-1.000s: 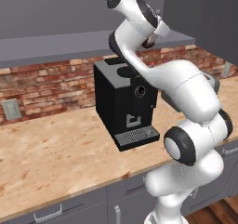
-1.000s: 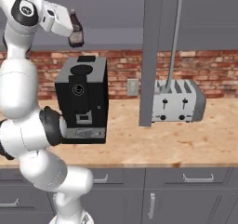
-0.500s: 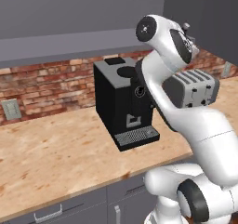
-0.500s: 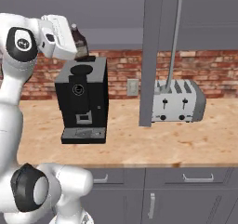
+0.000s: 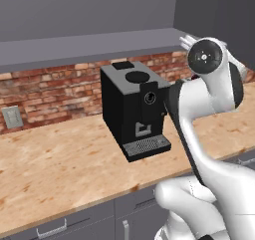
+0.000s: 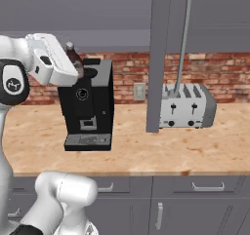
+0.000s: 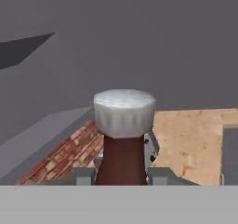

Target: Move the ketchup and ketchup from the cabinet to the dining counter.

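Hand view: my tool (image 7: 122, 174) is clamped on a ketchup (image 7: 122, 139) bottle's neck. Over the last second my arm has swung it rightward above the coffee machine (image 6: 88, 107), away from the cabinet (image 6: 168, 58); the dining counter comes next, I judge.

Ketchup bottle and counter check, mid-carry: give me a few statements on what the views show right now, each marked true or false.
1. The claw is shut on a ketchup bottle. True.
2. The bottle's cap is off. False: the pale cap sits on its neck.
3. A black coffee machine stands on the brick-backed counter. True.
4. The toaster lies tipped on its side. False: it stands upright.
5. The cabinet door in front of the toaster is closed. False: it hangs open, edge-on.
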Available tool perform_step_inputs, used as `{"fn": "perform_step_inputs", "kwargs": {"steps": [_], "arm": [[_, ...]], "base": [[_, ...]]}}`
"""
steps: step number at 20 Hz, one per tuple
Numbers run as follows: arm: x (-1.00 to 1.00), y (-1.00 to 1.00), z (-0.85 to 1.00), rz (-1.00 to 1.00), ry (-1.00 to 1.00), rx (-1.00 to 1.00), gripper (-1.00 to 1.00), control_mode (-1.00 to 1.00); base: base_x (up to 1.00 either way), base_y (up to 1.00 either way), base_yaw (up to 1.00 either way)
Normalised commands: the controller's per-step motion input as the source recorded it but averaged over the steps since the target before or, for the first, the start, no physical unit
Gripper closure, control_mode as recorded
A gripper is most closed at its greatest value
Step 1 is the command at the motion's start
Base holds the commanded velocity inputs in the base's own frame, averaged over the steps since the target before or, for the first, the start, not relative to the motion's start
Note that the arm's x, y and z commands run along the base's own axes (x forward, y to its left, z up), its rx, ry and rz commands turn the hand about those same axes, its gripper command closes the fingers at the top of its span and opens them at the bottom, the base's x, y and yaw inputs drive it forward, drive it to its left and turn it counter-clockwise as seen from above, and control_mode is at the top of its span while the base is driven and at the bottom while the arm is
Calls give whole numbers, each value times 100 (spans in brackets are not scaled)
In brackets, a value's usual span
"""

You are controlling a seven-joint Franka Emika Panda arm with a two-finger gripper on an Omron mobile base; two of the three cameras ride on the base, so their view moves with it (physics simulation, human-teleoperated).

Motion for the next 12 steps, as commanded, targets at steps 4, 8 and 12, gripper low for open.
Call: {"fn": "perform_step_inputs", "kwargs": {"steps": [4, 8, 12], "arm": [[-74, 4, 0, 31, 30, 0, 100, -100], [-62, 10, 0, 30, 27, 0, 100, -100], [-49, 30, -6, 26, 24, 0, 100, -100]], "base": [[0, 0, 0], [0, 0, 0], [0, 0, 0]]}}
